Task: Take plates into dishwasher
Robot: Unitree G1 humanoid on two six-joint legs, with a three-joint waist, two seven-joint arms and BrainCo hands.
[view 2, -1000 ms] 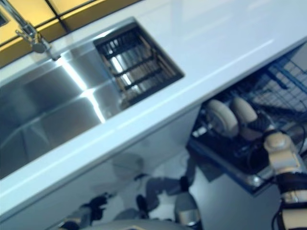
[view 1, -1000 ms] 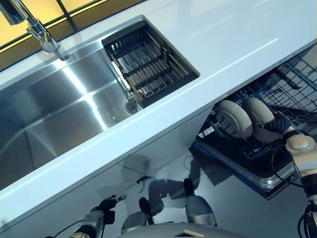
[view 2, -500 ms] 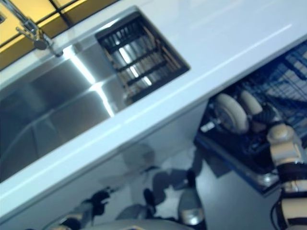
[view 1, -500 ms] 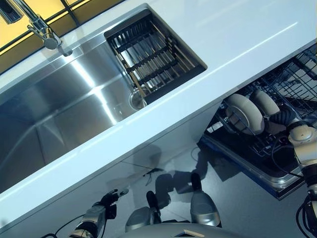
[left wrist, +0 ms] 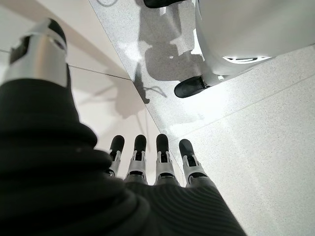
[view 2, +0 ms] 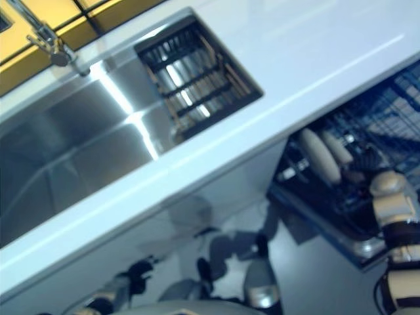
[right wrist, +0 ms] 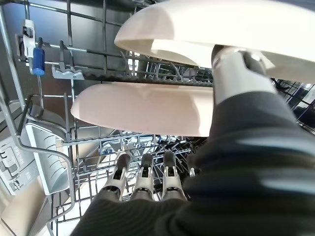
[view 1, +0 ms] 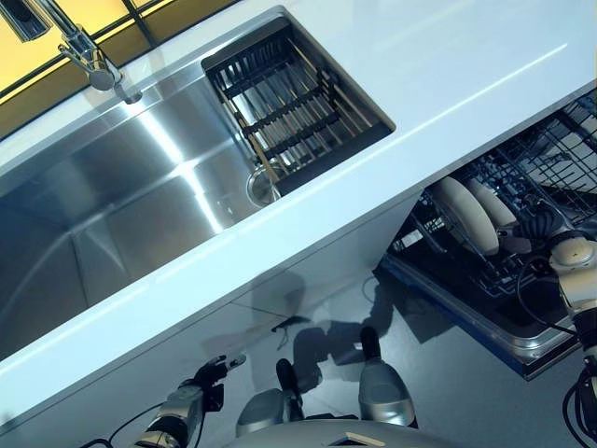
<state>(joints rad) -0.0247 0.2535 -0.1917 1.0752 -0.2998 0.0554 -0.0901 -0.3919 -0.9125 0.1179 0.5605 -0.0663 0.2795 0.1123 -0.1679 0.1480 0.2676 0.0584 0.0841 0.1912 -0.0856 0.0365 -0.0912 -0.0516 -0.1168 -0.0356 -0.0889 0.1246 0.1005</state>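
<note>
Two cream plates stand on edge side by side in the pulled-out dishwasher rack point(view 1: 550, 168), below the counter at right: the nearer plate point(view 1: 462, 215) and the farther plate point(view 1: 492, 203). My right hand point(view 1: 537, 225) reaches into the rack right beside them. In the right wrist view its fingers point(right wrist: 142, 182) stretch out at a slant over the wire tines and its thumb point(right wrist: 236, 66) lies against the upper plate point(right wrist: 206, 22), with the lower plate point(right wrist: 138, 108) between thumb and fingers. My left hand point(view 1: 205, 383) hangs low by the cabinet front, fingers point(left wrist: 162, 160) straight over the floor.
A steel sink point(view 1: 112, 215) with a tap point(view 1: 93, 61) is set in the white counter point(view 1: 448, 65), and a black slatted drainer point(view 1: 289, 103) sits at its right end. A grey plastic holder point(right wrist: 47, 162) is fixed to the rack's side.
The two plates now show more edge-on, standing straighter in the rack, and my right hand has drawn slightly back to the right. The camera has shifted a little.
</note>
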